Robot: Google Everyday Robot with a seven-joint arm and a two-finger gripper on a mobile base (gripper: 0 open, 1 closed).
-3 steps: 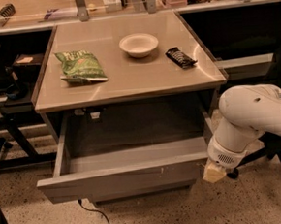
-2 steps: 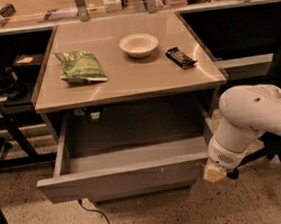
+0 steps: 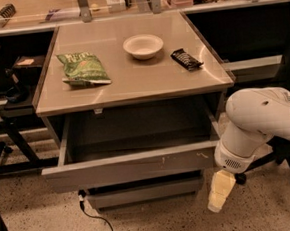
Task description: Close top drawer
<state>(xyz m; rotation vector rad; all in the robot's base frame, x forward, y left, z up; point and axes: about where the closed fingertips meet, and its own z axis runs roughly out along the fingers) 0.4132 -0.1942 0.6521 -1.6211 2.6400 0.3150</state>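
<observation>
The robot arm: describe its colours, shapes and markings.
The arm is white, built of bulky, rounded, smooth shells, with a patch of small dark dots near the wrist. No cables or lettering show. The end effector is cream-yellow and blocky, narrowing toward its tip. It sits at lower right, just below the right end of the open top drawer.

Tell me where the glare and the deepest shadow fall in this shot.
Camera view: warm light throughout; soft glare on the tabletop toward its right edge; the top drawer is deeply shadowed inside; the gripper, below that drawer's right front corner, is well lit.
</observation>
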